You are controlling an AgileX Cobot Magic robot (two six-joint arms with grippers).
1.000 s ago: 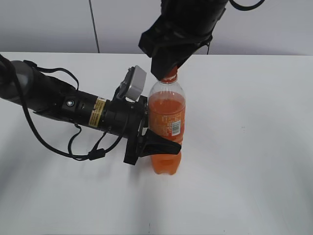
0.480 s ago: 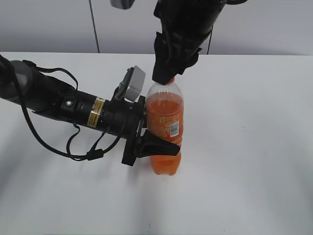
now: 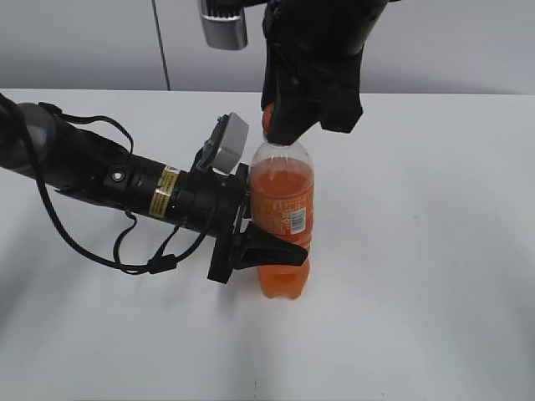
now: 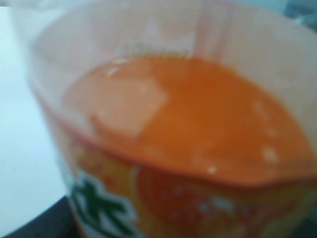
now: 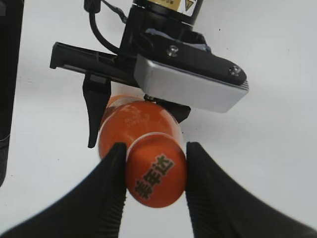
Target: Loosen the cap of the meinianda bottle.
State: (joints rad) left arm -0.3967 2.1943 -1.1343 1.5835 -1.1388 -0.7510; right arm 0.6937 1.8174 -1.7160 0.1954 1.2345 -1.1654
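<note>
Right hand (image 5: 154, 171) pinching cap (image 5: 156, 177), left hand (image 3: 251, 242) seemingly clamping meinianda bottle (image 3: 282, 209)

White table (image 3: 435, 251); pale grey wall (image 3: 84, 42) behind, dark vertical seam (image 3: 160, 43).

Bright even light, soft faint shadows, left wrist view blurred, others sharp

White desk (image 3: 435, 251), plain matte surface, reaching back to a pale wall. Meinianda bottle (image 3: 282, 219) stands upright on it near centre. Faint soft shadows at left.
</note>
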